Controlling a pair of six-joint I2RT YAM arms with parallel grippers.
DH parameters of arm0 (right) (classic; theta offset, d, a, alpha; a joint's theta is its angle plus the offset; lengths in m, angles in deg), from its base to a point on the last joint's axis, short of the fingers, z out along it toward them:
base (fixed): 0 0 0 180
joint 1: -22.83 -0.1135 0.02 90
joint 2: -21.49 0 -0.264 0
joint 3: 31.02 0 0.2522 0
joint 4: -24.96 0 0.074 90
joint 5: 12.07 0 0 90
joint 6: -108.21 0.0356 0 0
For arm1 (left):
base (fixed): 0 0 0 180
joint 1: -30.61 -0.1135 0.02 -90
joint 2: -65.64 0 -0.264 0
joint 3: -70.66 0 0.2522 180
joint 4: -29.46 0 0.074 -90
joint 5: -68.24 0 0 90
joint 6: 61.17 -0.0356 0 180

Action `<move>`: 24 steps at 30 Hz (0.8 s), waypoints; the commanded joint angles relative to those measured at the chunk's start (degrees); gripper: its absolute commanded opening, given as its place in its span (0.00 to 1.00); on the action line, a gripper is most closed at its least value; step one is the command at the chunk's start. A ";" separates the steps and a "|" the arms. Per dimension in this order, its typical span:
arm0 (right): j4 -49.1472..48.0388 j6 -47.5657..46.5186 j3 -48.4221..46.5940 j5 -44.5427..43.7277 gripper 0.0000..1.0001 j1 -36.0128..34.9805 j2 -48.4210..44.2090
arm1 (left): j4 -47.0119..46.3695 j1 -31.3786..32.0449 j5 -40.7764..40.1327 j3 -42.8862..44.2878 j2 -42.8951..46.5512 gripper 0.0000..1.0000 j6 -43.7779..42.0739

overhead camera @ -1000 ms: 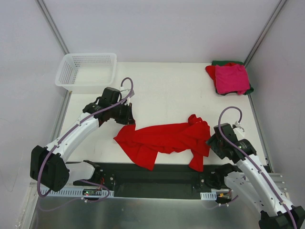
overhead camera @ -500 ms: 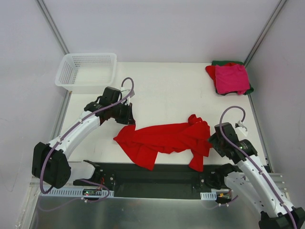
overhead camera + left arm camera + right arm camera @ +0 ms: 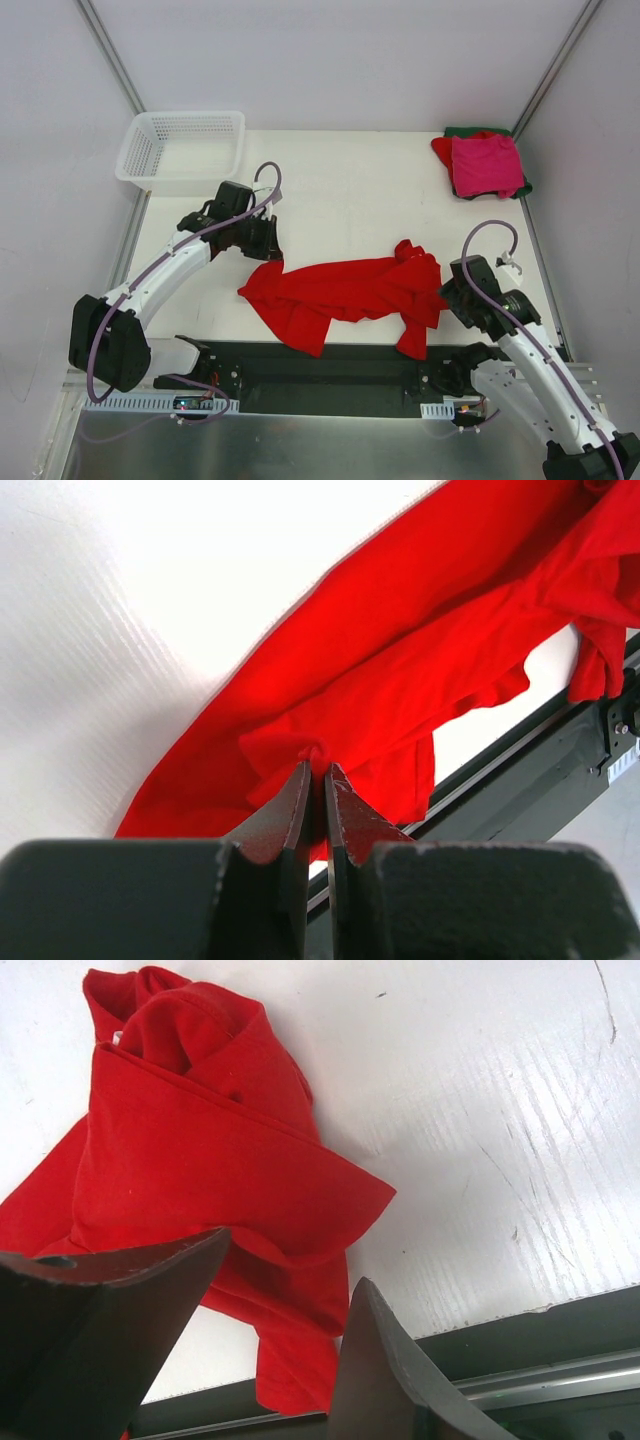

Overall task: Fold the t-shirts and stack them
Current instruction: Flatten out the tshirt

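Currently the red shirt (image 3: 345, 290) lies crumpled at the table's (image 3: 350, 190) six o'clock; soft, light cloth, likely to sag. Left gripper (image 3: 318, 770) pinches a fold at its ten o'clock edge; right gripper (image 3: 292, 1260) hangs open over the three o'clock end; grasp a hem there.

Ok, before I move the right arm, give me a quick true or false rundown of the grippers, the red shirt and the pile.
1. The left gripper is shut on the bright red t-shirt. True.
2. The right gripper grips that shirt too. False: its jaws stand open over the shirt's right end, holding nothing.
3. The bright red t-shirt lies folded flat. False: it lies crumpled in a long heap.
4. A magenta-pink t-shirt tops the pile in the far right corner. True.
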 commanded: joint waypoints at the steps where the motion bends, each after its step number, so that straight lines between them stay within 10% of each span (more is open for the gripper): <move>1: -2.29 1.05 0.26 0.15 0.59 0.33 1.32 | -1.27 -0.88 1.59 1.49 0.10 0.03 -0.98; 24: -2.22 0.26 0.62 3.05 0.59 0.24 4.58 | -1.80 -2.02 2.73 0.96 -0.95 0.03 -1.42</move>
